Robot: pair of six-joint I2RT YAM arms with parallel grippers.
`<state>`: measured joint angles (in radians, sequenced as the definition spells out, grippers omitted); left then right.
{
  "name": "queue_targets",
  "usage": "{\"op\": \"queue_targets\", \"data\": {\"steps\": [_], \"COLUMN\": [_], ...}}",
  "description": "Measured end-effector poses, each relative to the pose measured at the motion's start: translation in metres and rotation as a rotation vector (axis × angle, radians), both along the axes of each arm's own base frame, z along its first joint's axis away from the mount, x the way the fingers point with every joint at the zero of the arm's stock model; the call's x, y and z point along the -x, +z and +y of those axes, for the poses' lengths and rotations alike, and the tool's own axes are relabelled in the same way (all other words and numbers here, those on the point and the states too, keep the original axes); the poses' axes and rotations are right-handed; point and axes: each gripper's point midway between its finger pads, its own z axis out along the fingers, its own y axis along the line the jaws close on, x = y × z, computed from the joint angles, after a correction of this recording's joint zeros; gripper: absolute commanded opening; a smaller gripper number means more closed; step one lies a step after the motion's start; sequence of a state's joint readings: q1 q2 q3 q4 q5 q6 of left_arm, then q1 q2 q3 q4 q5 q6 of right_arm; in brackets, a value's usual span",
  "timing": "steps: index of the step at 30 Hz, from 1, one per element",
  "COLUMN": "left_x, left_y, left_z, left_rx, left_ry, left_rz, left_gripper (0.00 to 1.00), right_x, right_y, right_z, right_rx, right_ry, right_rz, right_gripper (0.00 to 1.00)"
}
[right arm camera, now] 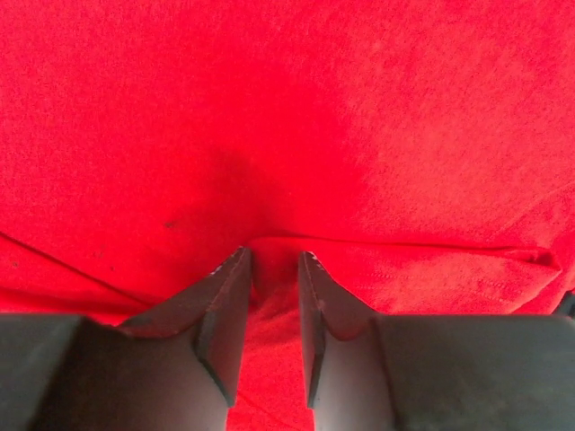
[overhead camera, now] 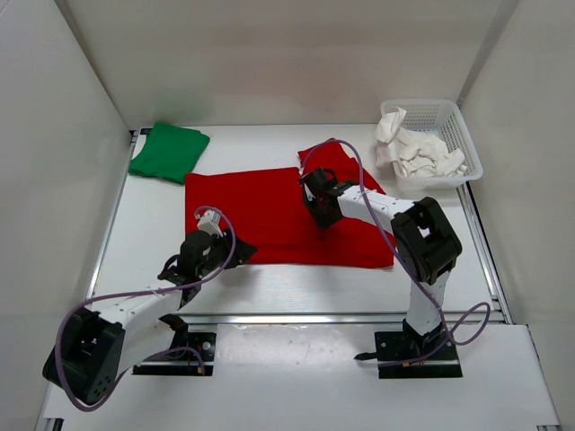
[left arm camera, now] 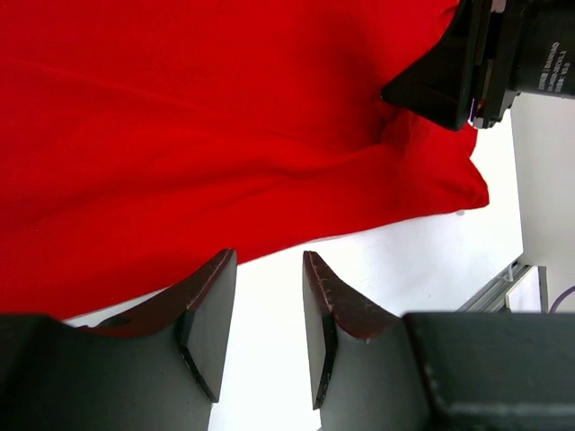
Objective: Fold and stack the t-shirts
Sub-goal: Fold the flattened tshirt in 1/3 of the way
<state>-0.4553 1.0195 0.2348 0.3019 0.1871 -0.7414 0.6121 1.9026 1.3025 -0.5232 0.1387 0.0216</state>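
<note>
A: Red shirt [overhead camera: 269,215]: spread flat at the centre of the top view, with one sleeve poking toward the upper right. I'd judge it soft, light and limp. It will sag when lifted and likely slide on the table [overhead camera: 269,283].
B: Where to take hold?
A: At the hem or corners, pinching a thin edge. Left gripper [left arm camera: 269,259] sits just off the lower-left hem, jaws parted, only bare table between them. Right gripper [right arm camera: 274,256] is down on the cloth mid-shirt with a ridge of fabric between its fingers. Not clamped yet, still closing.
B: The others?
A: Green shirt [overhead camera: 169,151] lies folded, upper left. White shirt [overhead camera: 422,153] is crumpled in the basket [overhead camera: 429,104], upper right.
</note>
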Motion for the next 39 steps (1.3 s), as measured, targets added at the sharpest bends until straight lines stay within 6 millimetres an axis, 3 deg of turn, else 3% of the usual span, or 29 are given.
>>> {"op": "queue_targets", "data": {"steps": [5, 13, 19, 20, 22, 23, 26, 33, 36, 38, 39], "left_x": [0.000, 0.001, 0.001, 0.001, 0.002, 0.002, 0.002, -0.004, -0.009, -0.013, -0.015], "left_y": [-0.001, -0.002, -0.002, -0.002, -0.002, -0.001, 0.002, 0.011, 0.011, 0.006, 0.003], "left_z": [0.000, 0.000, -0.001, -0.001, -0.001, -0.001, -0.001, 0.011, 0.025, 0.035, 0.039], "left_rx": [0.003, 0.004, 0.008, 0.008, 0.009, 0.009, 0.014, 0.024, 0.007, -0.022, -0.037], "left_ry": [0.000, 0.000, 0.000, 0.000, 0.001, 0.001, 0.003, 0.045, 0.087, 0.114, 0.126], "left_rz": [-0.002, 0.003, 0.007, 0.007, 0.008, 0.006, -0.001, -0.023, -0.026, -0.012, 0.001], "left_gripper": [0.46, 0.46, 0.45, 0.45, 0.45, 0.45, 0.46, 0.45, 0.44, 0.45, 0.45], "right_x": [0.004, -0.002, -0.013, -0.015, -0.017, -0.016, -0.008, 0.004, 0.007, 0.010, 0.010], "right_y": [-0.001, 0.003, 0.025, 0.028, 0.032, 0.033, 0.029, 0.030, 0.047, 0.063, 0.071], "right_z": [-0.002, -0.004, -0.023, -0.026, -0.030, -0.029, -0.019, -0.002, -0.007, -0.016, -0.020], "right_rx": [0.008, -0.042, -0.210, -0.236, -0.291, -0.317, -0.387, -0.437, -0.472, -0.511, -0.534], "right_ry": [0.004, -0.072, -0.261, -0.291, -0.342, -0.355, -0.354, -0.306, -0.305, -0.314, -0.322], "right_rz": [0.017, -0.034, -0.119, -0.135, -0.167, -0.174, -0.168, -0.128, -0.161, -0.202, -0.220], "right_gripper": [0.01, 0.00, 0.00, 0.01, 0.13, 0.21, 0.35, 0.38, 0.30, 0.12, 0.10]}}
